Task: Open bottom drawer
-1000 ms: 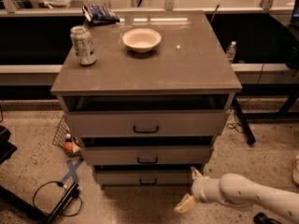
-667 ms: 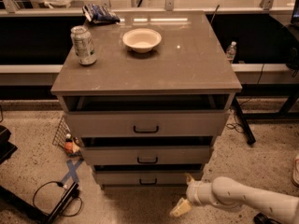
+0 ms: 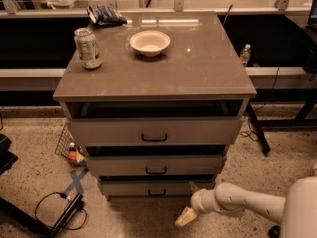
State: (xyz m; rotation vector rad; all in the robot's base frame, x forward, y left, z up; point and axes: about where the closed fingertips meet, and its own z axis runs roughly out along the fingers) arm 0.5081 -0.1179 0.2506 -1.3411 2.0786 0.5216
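Note:
The bottom drawer (image 3: pixel 156 188) is the lowest of three grey-beige drawers, with a small black bar handle (image 3: pixel 157 193). It stands out slightly, with a dark gap above its front, as do the two drawers above it. My gripper (image 3: pixel 189 203) is low in front of the cabinet, at the bottom drawer's right end and to the right of the handle. Its pale fingertips (image 3: pixel 184 217) are spread apart and hold nothing. The white arm (image 3: pixel 247 205) comes in from the lower right.
A soda can (image 3: pixel 87 48), a white bowl (image 3: pixel 149 42) and a blue packet (image 3: pixel 105 15) sit on the cabinet top (image 3: pixel 198 68). On the floor at the left lie a wire basket (image 3: pixel 67 143), blue tape (image 3: pixel 75 181) and a black cable (image 3: pixel 59 209). A water bottle (image 3: pixel 244 54) stands behind on the right.
My gripper has moved left, closer to the bottom drawer's right end. The drawers have not moved.

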